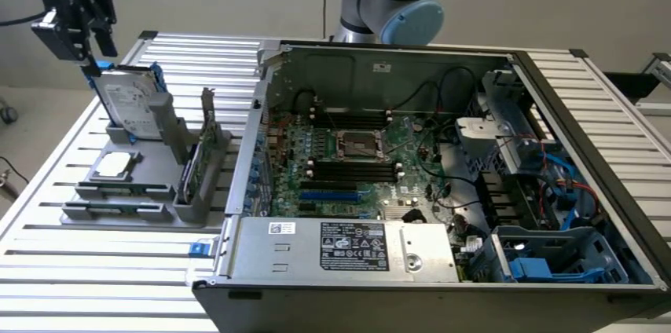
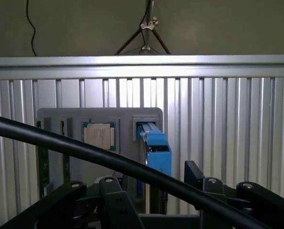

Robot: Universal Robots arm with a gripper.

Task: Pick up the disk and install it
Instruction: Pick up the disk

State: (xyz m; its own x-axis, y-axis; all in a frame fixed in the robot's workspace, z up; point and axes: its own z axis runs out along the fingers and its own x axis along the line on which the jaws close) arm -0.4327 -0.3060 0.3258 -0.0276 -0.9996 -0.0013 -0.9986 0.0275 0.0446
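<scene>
The arm reaches down over the exterior view's left; its gripper (image 1: 94, 54) hangs open and empty just above the disk (image 1: 131, 101). The disk stands upright in the grey holder (image 1: 137, 201) on the tabletop (image 1: 63, 270), beside a processor chip (image 1: 115, 164).

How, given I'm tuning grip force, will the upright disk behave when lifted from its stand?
The disk looks like a metal slab, so probably rigid and heavy for its size. Its blue bracket is plastic, perhaps slicker than metal. Standing on edge in the grey holder, it might tip if nudged sideways.
</scene>
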